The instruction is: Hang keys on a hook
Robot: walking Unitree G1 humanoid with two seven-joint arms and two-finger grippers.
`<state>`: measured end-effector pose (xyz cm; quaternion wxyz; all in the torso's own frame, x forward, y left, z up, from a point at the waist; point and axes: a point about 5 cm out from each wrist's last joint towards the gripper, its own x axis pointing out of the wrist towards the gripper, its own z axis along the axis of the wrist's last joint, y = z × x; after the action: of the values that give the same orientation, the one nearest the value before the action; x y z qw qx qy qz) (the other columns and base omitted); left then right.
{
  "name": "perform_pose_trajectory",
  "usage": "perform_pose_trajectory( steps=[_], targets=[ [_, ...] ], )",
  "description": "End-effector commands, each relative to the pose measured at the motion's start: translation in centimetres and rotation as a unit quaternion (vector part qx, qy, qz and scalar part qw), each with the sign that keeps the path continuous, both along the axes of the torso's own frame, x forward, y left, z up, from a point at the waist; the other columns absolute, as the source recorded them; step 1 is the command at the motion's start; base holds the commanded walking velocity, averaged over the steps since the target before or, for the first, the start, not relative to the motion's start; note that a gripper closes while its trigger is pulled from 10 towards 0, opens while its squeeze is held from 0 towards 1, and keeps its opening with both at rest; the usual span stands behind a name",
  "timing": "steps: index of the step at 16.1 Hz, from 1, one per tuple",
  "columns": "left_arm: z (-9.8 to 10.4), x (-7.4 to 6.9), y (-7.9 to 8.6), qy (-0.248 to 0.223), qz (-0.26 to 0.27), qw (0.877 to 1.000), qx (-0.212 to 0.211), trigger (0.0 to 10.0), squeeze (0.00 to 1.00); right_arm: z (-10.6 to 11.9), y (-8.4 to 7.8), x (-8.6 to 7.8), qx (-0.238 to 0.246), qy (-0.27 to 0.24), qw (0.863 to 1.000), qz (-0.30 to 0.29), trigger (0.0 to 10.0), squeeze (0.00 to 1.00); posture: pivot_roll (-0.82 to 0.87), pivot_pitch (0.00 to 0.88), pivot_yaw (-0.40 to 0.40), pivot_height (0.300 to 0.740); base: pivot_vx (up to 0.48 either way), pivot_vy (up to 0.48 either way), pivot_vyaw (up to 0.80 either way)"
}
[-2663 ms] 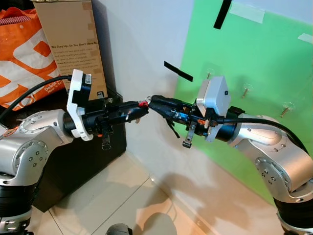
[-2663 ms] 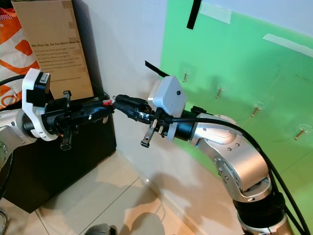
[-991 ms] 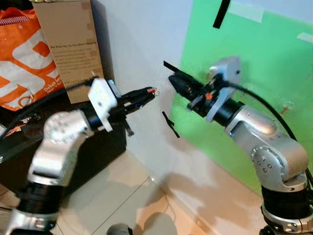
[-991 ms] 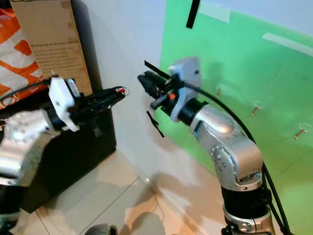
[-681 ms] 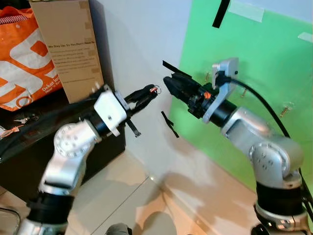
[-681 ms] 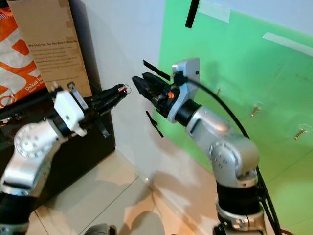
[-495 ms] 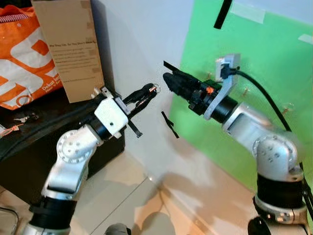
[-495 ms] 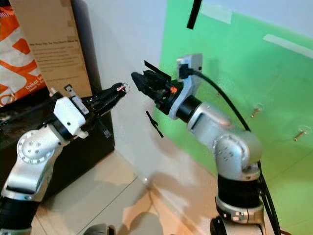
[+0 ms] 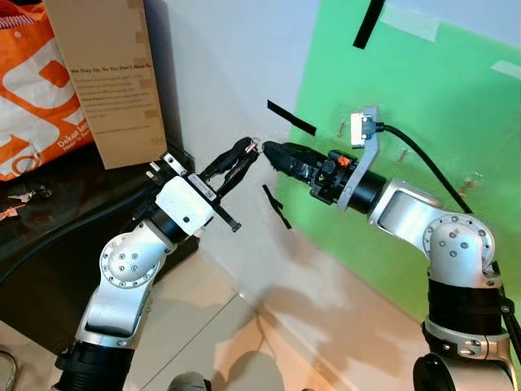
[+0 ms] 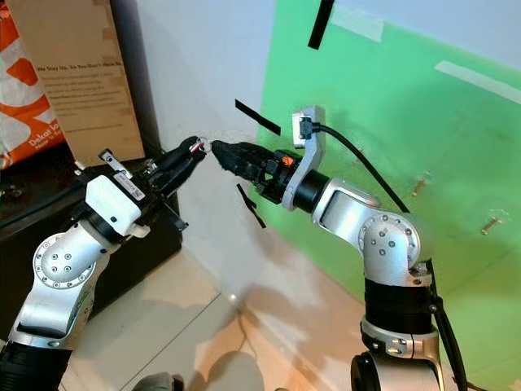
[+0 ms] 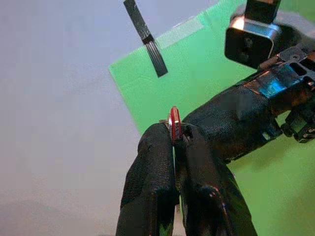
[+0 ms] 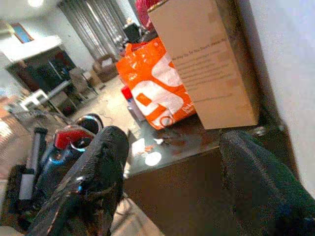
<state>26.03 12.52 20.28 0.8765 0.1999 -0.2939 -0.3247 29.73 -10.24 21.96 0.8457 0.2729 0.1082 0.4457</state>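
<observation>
Left gripper (image 9: 247,151) is pinched tight on the red key (image 11: 173,119), up in front of the white wall (image 9: 220,73); right gripper (image 9: 269,149) has its fingers (image 12: 98,162) apart, tips just beside the key, maybe touching it; hooks (image 9: 470,183) sit on the green board (image 9: 423,98), far right.

The left end effector (image 9: 247,152) and right end effector (image 9: 273,152) met tip to tip before the wall (image 9: 220,73), keys (image 11: 173,123) between them. A cardboard box (image 9: 106,77) and bag (image 9: 32,90) stood behind on the left; the panel (image 9: 423,122) with hooks (image 9: 470,184) lay right.
</observation>
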Motion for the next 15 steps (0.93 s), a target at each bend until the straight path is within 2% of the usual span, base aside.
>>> perform_pose_trajectory(
  steps=[1,2,4,5,6,8,10,15],
  targets=[
    [0.2,-0.3,-0.3,-0.005,-0.008,1.0,-0.002,0.0,0.0,1.1,-0.4,0.2,0.033,-0.004,0.999,0.009,10.0,1.0,0.04,0.0,-0.099,0.74,0.0,0.0,0.0],
    [0.0,-0.4,-0.3,-0.003,-0.008,1.0,-0.002,0.0,0.0,1.6,-0.3,0.1,0.055,-0.005,0.998,0.022,10.0,1.0,0.04,0.0,-0.099,0.74,0.0,0.0,0.0],
    [0.0,-0.3,-0.3,0.002,-0.01,1.0,-0.004,0.0,0.0,2.0,-0.1,-0.3,0.068,-0.006,0.997,0.041,10.0,1.0,0.04,0.0,-0.095,0.74,0.0,0.0,0.0],
    [-0.1,-0.3,-0.4,0.006,-0.011,1.0,-0.004,0.0,0.0,2.3,0.1,-0.8,0.075,-0.011,0.995,0.062,10.0,0.9,0.04,0.0,-0.093,0.74,0.0,0.0,0.0],
    [-0.1,-0.3,-0.3,0.007,-0.011,1.0,-0.005,0.0,0.0,2.5,0.3,-1.2,0.078,-0.016,0.994,0.077,10.0,0.0,0.04,0.0,-0.091,0.74,0.0,0.0,0.0],
    [0.1,0.0,-0.2,0.006,-0.01,1.0,-0.007,0.0,0.0,2.6,0.6,-1.8,0.068,-0.021,0.993,0.098,10.0,0.0,0.04,0.0,-0.089,0.74,0.0,0.0,0.0],
    [0.4,0.2,-0.2,0.001,-0.013,1.0,-0.008,0.0,0.0,1.7,0.6,-1.6,0.036,-0.007,0.996,0.083,10.0,0.0,0.04,0.0,-0.088,0.74,0.0,0.0,0.0],
    [0.5,0.4,-0.5,0.0,-0.022,1.0,-0.003,0.0,0.0,1.9,0.9,-1.7,0.032,-0.013,0.996,0.081,10.0,0.0,0.04,0.0,-0.085,0.74,0.0,0.0,0.0]
  ],
)
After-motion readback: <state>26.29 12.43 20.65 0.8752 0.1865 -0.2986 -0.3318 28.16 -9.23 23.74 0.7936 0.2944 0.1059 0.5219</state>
